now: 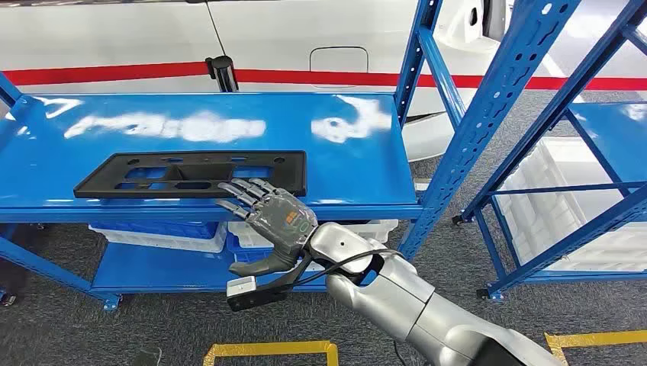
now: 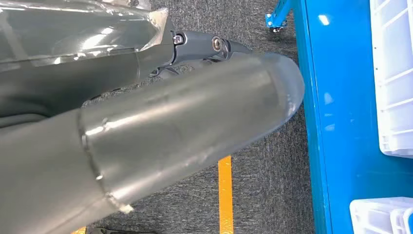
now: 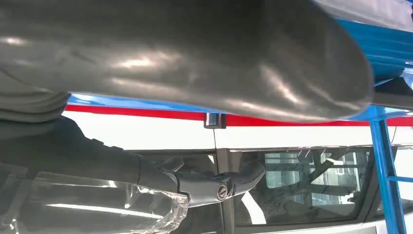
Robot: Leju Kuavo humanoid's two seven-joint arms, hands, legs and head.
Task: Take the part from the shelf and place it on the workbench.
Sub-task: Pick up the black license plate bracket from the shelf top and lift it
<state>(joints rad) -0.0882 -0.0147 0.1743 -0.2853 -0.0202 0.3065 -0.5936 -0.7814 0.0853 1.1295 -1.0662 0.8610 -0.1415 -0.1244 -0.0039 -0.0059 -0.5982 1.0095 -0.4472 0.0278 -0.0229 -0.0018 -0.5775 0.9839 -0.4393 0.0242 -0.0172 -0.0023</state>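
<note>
A flat black plastic part (image 1: 191, 174) with several cutouts lies along the front of the blue shelf top (image 1: 351, 145). My right hand (image 1: 278, 221) is at the shelf's front edge by the part's right end. Its fingers (image 1: 246, 192) are spread and lie over the part's front right corner, while the thumb hangs below the shelf edge. It has no grip on the part. In the right wrist view the right hand (image 3: 170, 73) shows its thick thumb and one dark finger (image 3: 214, 187). My left hand (image 2: 146, 107) hangs over the carpet with nothing in it.
White bins (image 1: 160, 236) stand on the lower shelf. A second blue rack (image 1: 503, 99) with a white bin (image 1: 564, 206) stands to the right. A white car behind a red barrier belt is behind the shelf. Yellow tape (image 1: 267, 351) marks the grey carpet.
</note>
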